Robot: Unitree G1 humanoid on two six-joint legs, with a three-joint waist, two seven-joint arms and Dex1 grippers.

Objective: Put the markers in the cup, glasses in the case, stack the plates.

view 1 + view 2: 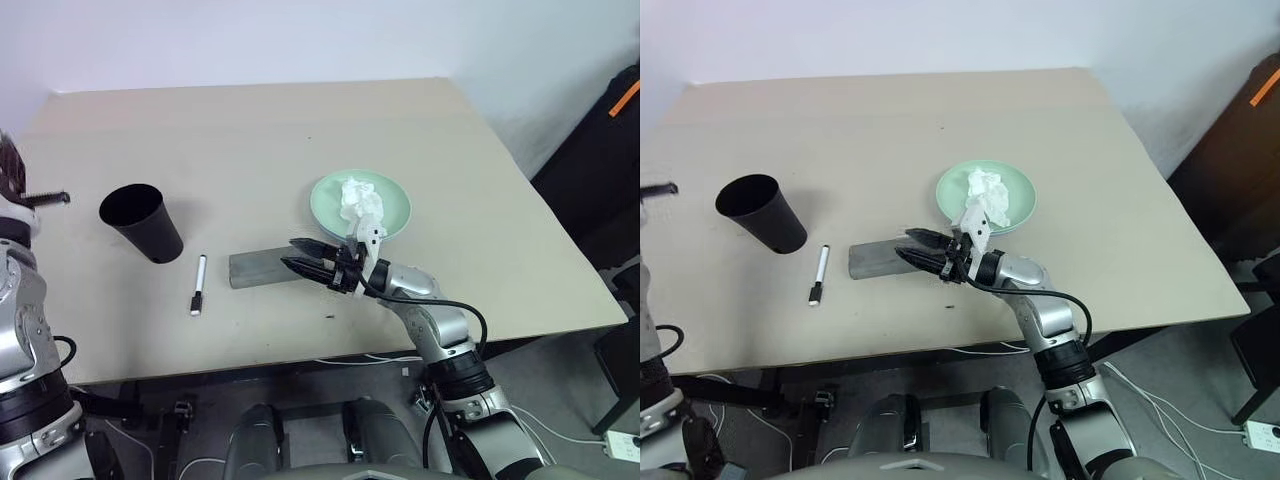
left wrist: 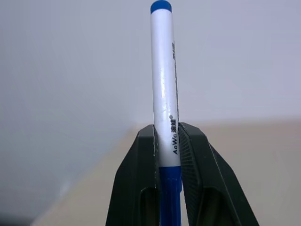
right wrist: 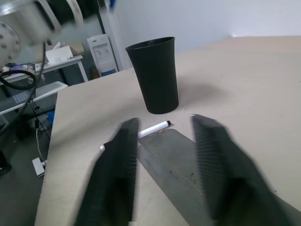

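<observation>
Pinching the blue marker [image 2: 164, 84] between its pressed-together fingers, the left gripper [image 2: 167, 155] is raised off the table [image 1: 480, 200]. The black marker [image 1: 198, 285] lies at five o'clock from the cup [image 1: 142, 222]. The right gripper [image 1: 302, 257], fingers spread, hovers over the case [image 1: 255, 270], with the green plate [image 1: 395, 205] at two o'clock holding a tissue [image 1: 358, 197].

two markers: one blue [image 2: 165, 94], one black-capped [image 1: 198, 285]; one black cup [image 1: 142, 222]; one grey case [image 1: 262, 268]; one mint plate [image 1: 395, 205]; one crumpled tissue [image 1: 360, 200].
</observation>
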